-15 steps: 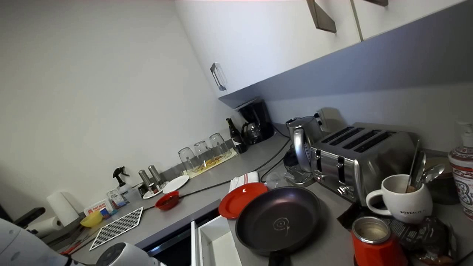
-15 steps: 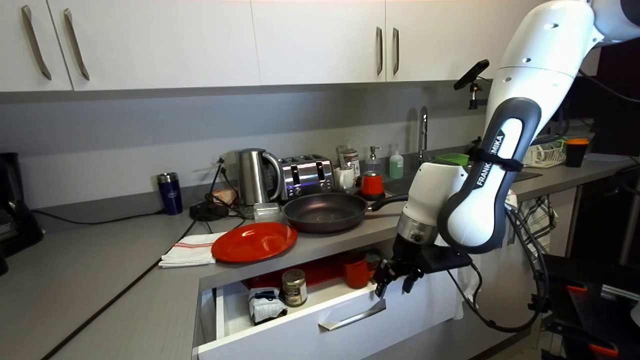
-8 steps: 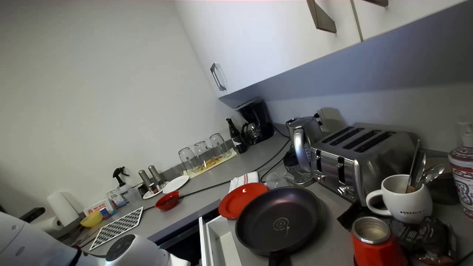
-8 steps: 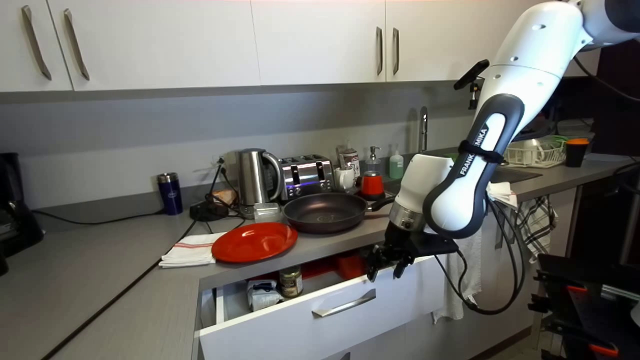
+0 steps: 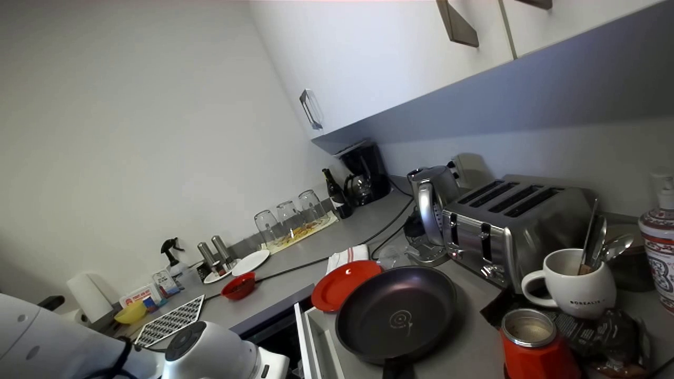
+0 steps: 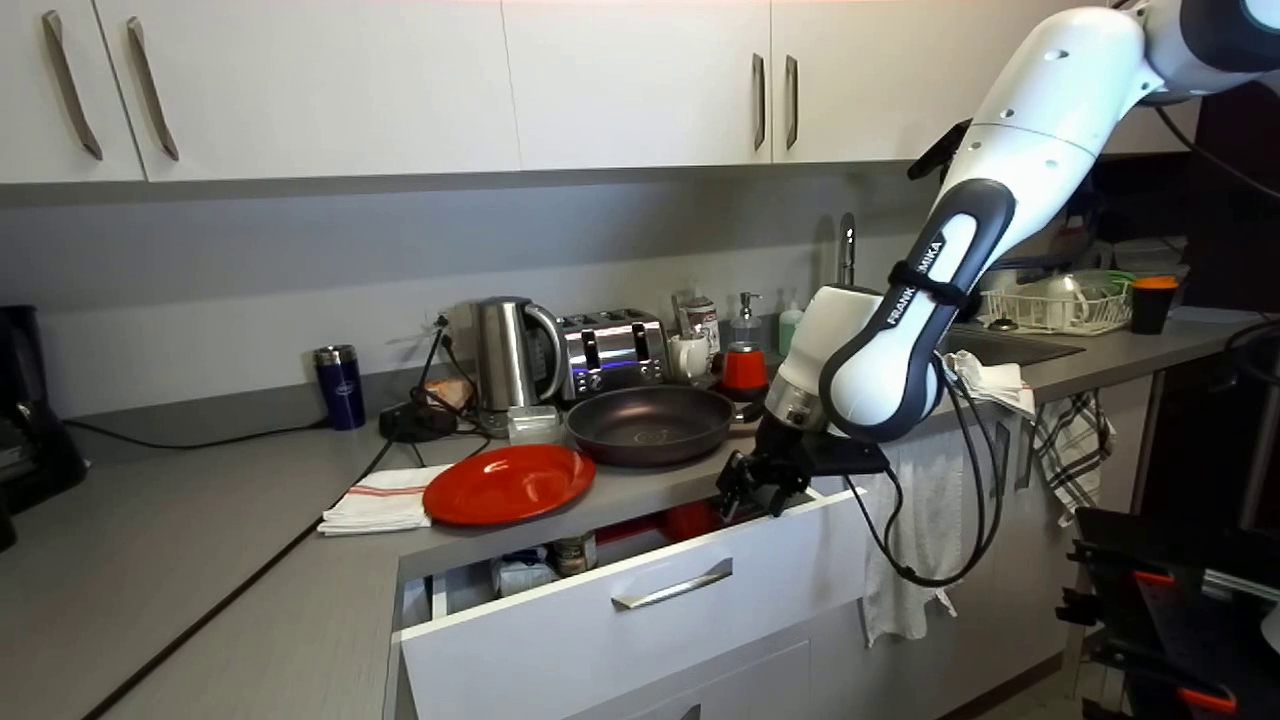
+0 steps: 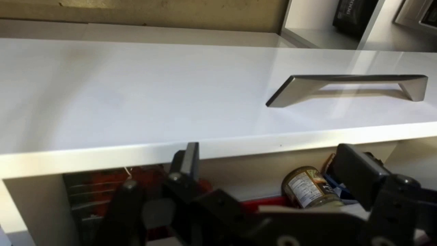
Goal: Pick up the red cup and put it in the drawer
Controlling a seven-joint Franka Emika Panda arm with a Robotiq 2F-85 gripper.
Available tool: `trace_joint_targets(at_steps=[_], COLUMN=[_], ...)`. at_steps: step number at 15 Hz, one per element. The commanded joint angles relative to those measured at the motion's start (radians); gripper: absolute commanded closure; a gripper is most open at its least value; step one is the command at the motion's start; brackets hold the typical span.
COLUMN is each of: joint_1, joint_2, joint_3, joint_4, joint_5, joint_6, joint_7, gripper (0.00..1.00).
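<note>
At the left edge of an exterior view, a black coffee maker [image 6: 30, 425] is showing in part, and to its right a blue tumbler [image 6: 340, 390] is standing upright on the counter [image 6: 220, 540]. A white cloth [image 6: 380, 505] with red stripes is lying folded, and a red plate [image 6: 510, 485] is resting just beside it, with a steel kettle [image 6: 505, 350] standing behind. Under the counter's front edge, the drawer [image 6: 520, 670] is standing partly pulled out, and a pale package [image 6: 522, 573] and a jar [image 6: 575, 553] are sitting side by side inside. On the counter above, a toaster [image 6: 615, 352] is standing behind a dark pan [image 6: 650, 428]. Farther right in the drawer, the red cup [image 6: 690, 521] is resting near the jaws, only partly showing. The jaws are hanging at the drawer's top edge; in the wrist view they are standing wide apart, gripping nothing. Neither view is settling whether they are touching the drawer. The white arm [image 6: 960, 235] is slanting down to them from the upper right. A grey towel [image 6: 915, 540] is hanging below the counter, and farther right a dish rack [image 6: 1020, 312] and a dark cup [image 6: 1150, 312] with an orange top are standing on it.
</note>
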Motion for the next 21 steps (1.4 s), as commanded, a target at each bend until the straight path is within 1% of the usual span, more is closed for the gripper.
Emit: trace_joint_targets(at_steps=[1, 3, 4, 8, 12, 13, 15, 16, 18, 21], joint_1=[-0.087, -0.142, -0.189, -0.309, -0.372, -0.367, -0.414, -0.427, -0.486, -0.591], joint_2=[-0.009, 0.004, 0.008, 0.006, -0.037, -0.058, -0.080, -0.086, -0.083, -0.063], joint_3=[0.034, 0.061, 0.100, 0.242, 0.367, 0.375, 0.461, 0.490, 0.581, 0.711], joint_4=[0.044, 0.072, 0.085, 0.078, 0.025, -0.002, -0.045, -0.064, -0.100, -0.148], joint_5=[-0.022, -0.004, 0.008, 0.028, 0.046, 0.050, 0.090, 0.108, 0.155, 0.206], joint_6=[-0.035, -0.035, -0.038, -0.011, 0.000, 0.011, 0.032, 0.040, 0.055, 0.081], joint_7=[-0.060, -0.111, -0.141, -0.223, -0.235, -0.218, -0.220, -0.216, -0.221, -0.227], gripper=[0.00, 0.00, 0.00, 0.00, 0.00, 0.00, 0.00, 0.00, 0.00, 0.00])
